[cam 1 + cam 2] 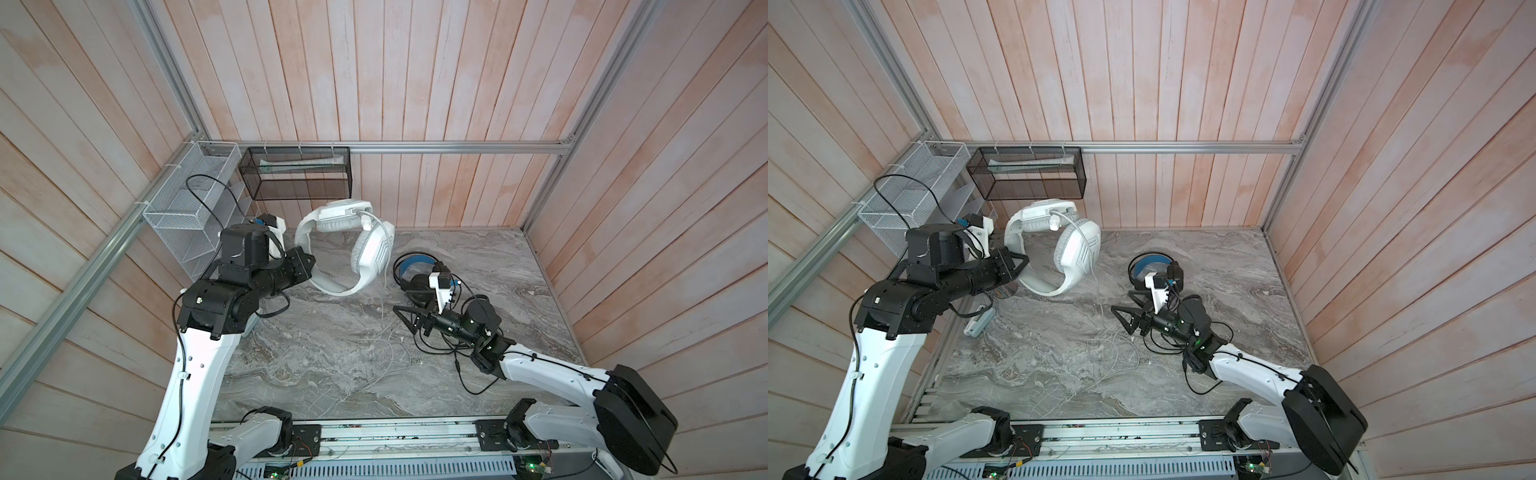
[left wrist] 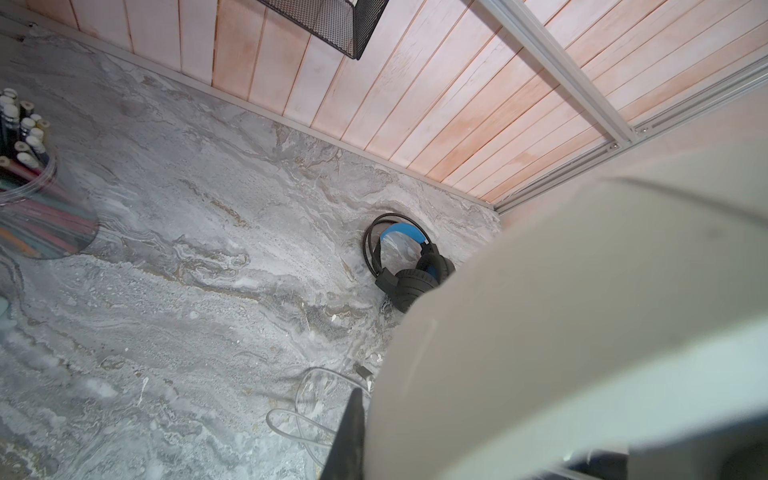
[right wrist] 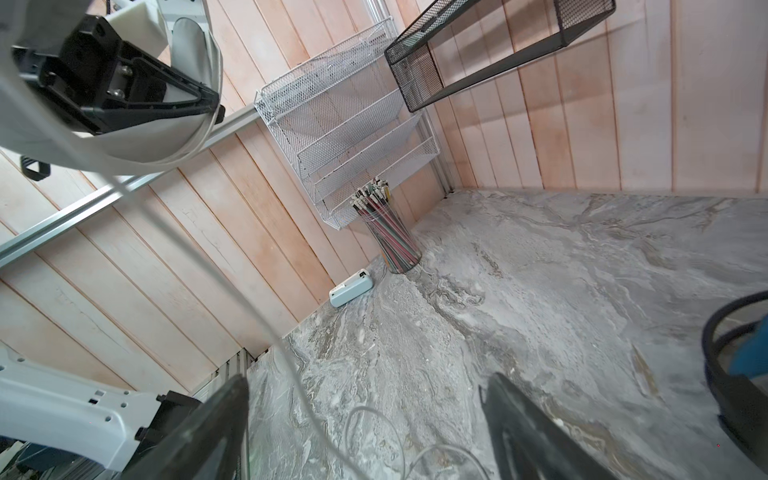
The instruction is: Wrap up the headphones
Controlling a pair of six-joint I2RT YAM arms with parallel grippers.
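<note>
White headset (image 1: 370, 253) clamped by headband (image 1: 332, 286) in left gripper (image 1: 309, 261), 11 o'clock; cable (image 1: 383, 299) dangling unwound by right gripper (image 1: 405, 319), jaws spread, empty; black headset (image 1: 417, 284), 1 o'clock, likewise unwrapped.

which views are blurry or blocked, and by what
left wrist view: white headphones close to the lens, a soft blur over half the frame, black headphones beyond are sharp; right wrist view: right gripper out of focus, table crisp; both top views sharp

Marble-look tabletop (image 1: 332, 365), wood-plank walls (image 1: 415, 83), smooth white plastic headphones (image 1: 372, 253)
</note>
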